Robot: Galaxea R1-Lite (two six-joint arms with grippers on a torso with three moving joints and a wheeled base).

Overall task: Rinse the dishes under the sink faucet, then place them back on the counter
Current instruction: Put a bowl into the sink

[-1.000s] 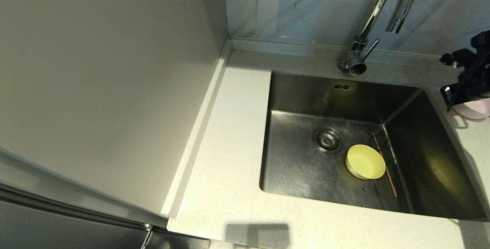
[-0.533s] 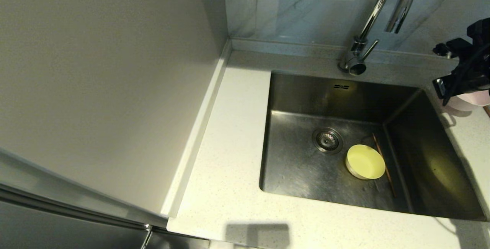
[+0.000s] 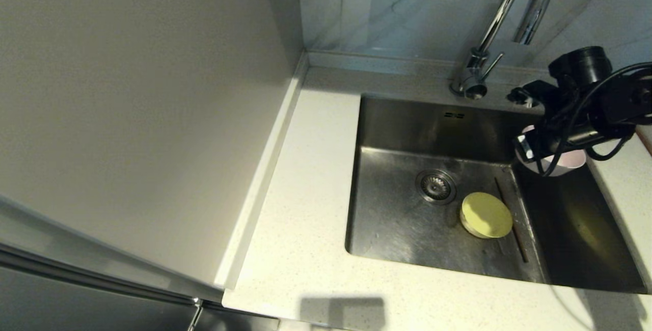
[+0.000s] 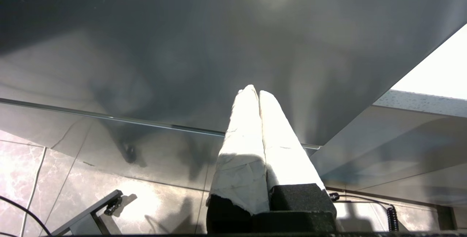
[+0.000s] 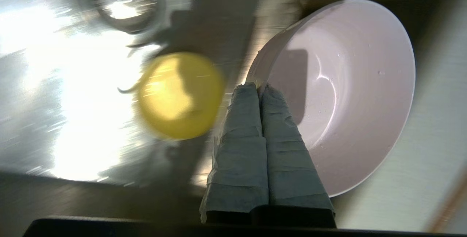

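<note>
My right gripper point(image 3: 535, 150) is shut on the rim of the pale pink bowl point(image 3: 560, 168), holding it tilted above the right part of the sink point(image 3: 397, 132). In the right wrist view the gripper point(image 5: 259, 87) pinches the pink bowl point(image 5: 350, 94) at its edge. The yellow-green bowl point(image 3: 486, 215) point(image 5: 178, 94) lies on the basin floor beside a brown chopstick point(image 3: 519, 244) and shows blurred below the fingers. The chrome faucet point(image 3: 501, 10) rises behind the sink. Left of the counter point(image 3: 305, 193), my left gripper point(image 4: 254, 90) hangs parked and shut on nothing.
The round strainer drain point(image 3: 436, 186) sits left of the yellow-green bowl. A tall pale panel point(image 3: 142, 117) walls off the counter's left side. Blue-grey tile runs behind the faucet. A thin brown stick point(image 5: 450, 202) lies on the counter right of the sink.
My right arm has swung left from over the counter to above the sink's right side, carrying the pink bowl. The yellow-green bowl and chopstick have stayed put.
</note>
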